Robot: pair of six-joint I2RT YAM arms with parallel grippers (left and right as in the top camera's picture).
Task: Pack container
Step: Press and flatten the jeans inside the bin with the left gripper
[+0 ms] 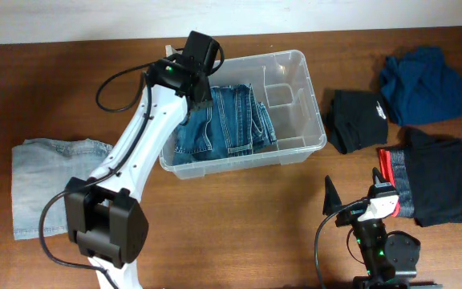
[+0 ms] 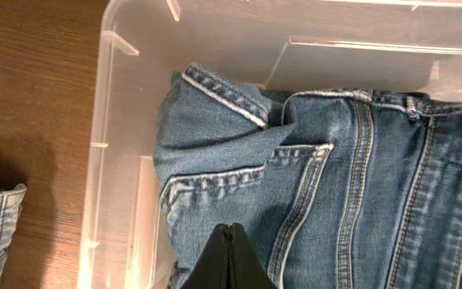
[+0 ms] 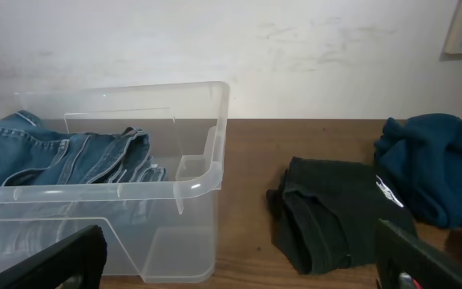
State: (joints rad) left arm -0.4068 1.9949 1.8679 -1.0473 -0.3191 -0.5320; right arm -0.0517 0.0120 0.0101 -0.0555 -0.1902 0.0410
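Half the container (image 1: 289, 71) holds folded jeans (image 1: 224, 124); left jaws closed tight above them, right jaws wide and empty.

Overhead: left arm (image 1: 139, 132) hides container (image 1: 318, 108) far-left corner; right wrist: teal garment (image 3: 431, 168) cut by right edge.

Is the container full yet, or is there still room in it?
Partly full: folded jeans cover the left and middle of the container, while its floor at the right end is bare.
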